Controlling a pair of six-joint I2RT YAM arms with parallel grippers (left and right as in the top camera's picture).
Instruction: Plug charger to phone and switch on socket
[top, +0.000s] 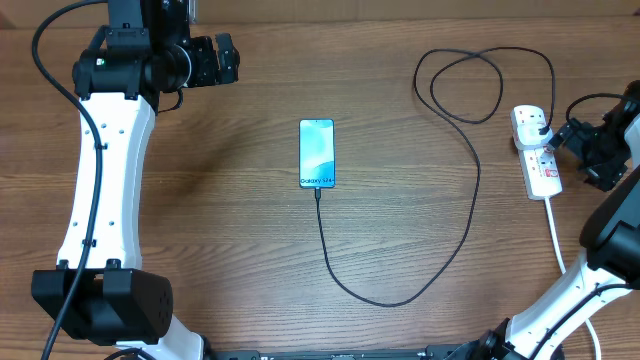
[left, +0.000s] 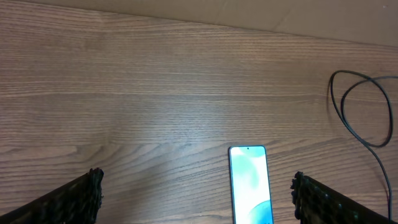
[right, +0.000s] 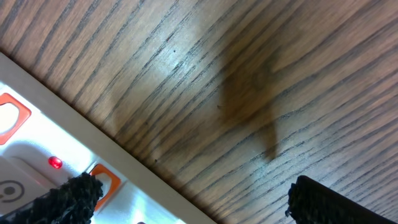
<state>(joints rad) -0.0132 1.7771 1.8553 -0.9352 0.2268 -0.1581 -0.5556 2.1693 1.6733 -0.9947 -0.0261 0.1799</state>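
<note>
Looks like work for the right hand, spread open just right of the socket, laid lengthwise front to back at the right of the counter, a red lamp glowing. Leaves the left hand, also spread, well up-left of the phone at mid-counter, seemingly joined at its near end to the charger. No containers; only the socket holding the white plug

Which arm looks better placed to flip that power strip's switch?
Right, probably: the right gripper sits beside the socket, while the left gripper is across the table, past the phone.
</note>
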